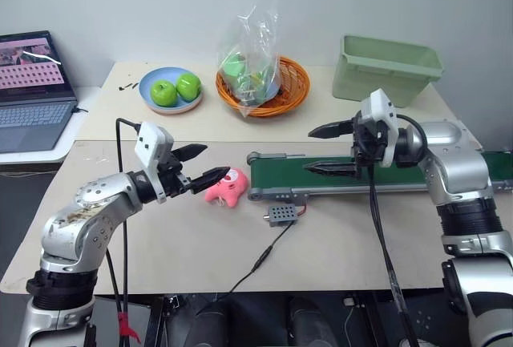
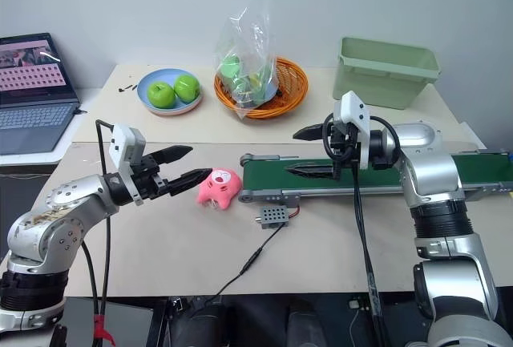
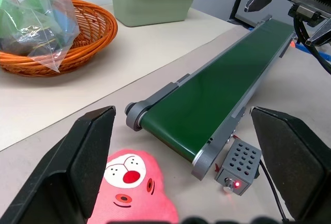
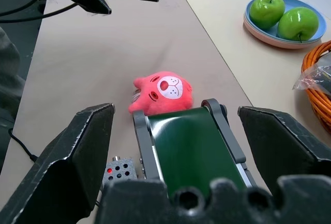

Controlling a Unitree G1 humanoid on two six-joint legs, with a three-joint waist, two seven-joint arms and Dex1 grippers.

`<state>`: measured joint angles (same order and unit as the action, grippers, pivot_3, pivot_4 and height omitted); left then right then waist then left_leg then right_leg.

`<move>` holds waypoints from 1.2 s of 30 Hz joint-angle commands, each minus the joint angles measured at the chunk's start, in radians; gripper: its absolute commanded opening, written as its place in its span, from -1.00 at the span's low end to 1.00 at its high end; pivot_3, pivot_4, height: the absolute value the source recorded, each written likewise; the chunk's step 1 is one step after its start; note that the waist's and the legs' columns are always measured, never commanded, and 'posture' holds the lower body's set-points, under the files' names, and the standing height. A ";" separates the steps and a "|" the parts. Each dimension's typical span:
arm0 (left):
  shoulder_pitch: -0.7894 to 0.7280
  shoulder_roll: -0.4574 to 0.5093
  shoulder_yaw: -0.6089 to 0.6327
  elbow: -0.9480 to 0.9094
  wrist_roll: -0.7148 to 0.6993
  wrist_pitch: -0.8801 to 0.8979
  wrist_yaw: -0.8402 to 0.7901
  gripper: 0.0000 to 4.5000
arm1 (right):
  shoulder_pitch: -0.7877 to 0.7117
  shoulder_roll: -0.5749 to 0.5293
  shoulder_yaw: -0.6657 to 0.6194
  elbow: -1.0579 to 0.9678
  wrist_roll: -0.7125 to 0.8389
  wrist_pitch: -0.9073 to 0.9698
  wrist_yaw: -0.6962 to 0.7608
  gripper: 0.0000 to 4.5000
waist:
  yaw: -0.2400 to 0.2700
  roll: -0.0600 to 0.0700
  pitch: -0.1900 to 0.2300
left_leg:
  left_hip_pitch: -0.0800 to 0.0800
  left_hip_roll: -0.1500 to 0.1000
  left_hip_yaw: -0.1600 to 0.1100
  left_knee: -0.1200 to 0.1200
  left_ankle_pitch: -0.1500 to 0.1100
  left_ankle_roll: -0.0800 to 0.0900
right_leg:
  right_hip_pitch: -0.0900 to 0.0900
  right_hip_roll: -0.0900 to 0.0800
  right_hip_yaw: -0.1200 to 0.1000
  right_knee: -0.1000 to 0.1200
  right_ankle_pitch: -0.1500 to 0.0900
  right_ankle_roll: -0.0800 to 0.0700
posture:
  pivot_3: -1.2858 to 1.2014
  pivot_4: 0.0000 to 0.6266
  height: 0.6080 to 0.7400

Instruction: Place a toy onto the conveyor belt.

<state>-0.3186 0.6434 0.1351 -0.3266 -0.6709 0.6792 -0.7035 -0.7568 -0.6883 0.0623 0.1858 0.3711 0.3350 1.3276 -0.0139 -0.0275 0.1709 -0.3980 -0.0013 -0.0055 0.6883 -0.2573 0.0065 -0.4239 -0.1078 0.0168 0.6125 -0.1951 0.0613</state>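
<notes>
Left claw spread wide, empty, tips just short of the toy. Right claw likewise wide and empty, hanging over the belt, pointed along it toward the toy.

Toy on the table, pink, face up, lying just beside the belt's near roller end; touching the frame or not, cannot tell. Not on the belt.

Table pale beige, with a second tabletop pushed against it at the back. Plain grey-white wall behind. Off to the robot's left, on a lower white surface, an open laptop with a lit screen. Dark-green belt in a grey frame, stretching off to the right. Small grey box with holes and a red light beside the belt frame, a black cable trailing from it to the table's front edge.

At the back: blue plate with two green apples; orange wicker basket with a clear plastic bag of green and blue things inside; pale green bin to the right, contents not visible.
</notes>
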 commanded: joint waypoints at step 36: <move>-0.077 -0.144 -0.019 0.292 0.201 -0.254 0.111 0.98 | 0.044 -0.045 -0.039 -0.084 0.009 0.016 -0.025 1.00 | 0.004 0.000 0.000 | -0.001 0.000 0.000 -0.001 0.000 -0.002 | 0.000 0.000 0.000 -0.002 0.001 -0.001 | 0.03 -0.52 1.00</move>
<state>-0.3858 0.4979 0.1621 0.0152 -0.5264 0.5335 -0.5433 -0.7087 -0.7191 0.0596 0.1442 0.3595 0.3413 1.3073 -0.0099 -0.0276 0.1709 -0.3987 -0.0017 -0.0050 0.6873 -0.2568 0.0050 -0.4242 -0.1082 0.0166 0.6103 -0.1944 0.0602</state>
